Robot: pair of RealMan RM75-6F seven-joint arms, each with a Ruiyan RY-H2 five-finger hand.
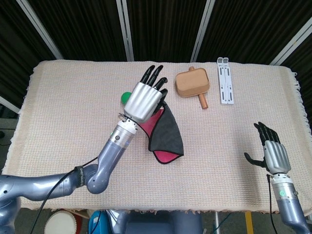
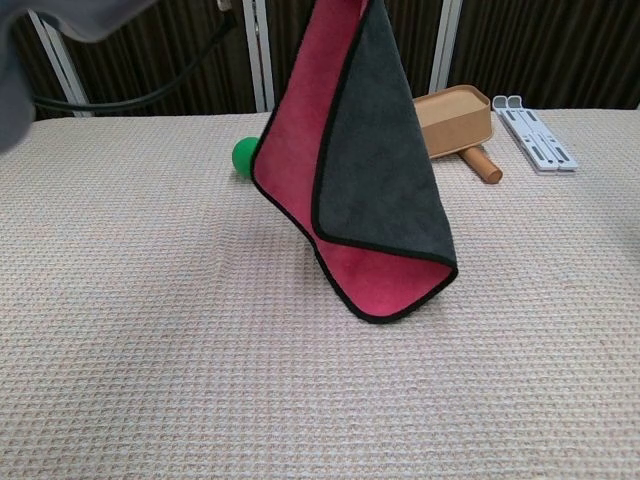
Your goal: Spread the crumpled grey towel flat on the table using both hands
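The towel [image 1: 165, 134] is dark grey on one side and pink on the other, with a black hem. My left hand [image 1: 144, 100] holds it by its upper edge, high above the table, so it hangs folded with its lower corner [image 2: 385, 300] at or just above the mat. In the chest view the towel [image 2: 375, 170] fills the middle and the hand is above the frame. My right hand [image 1: 274, 155] hovers open near the table's front right edge, well apart from the towel.
A green ball [image 2: 243, 156] lies behind the hanging towel, partly hidden by my left hand in the head view. A tan wooden scoop box [image 1: 192, 84] with a handle and a white folding stand [image 1: 224, 80] sit at the back right. A beige woven mat [image 1: 63, 126] covers the table.
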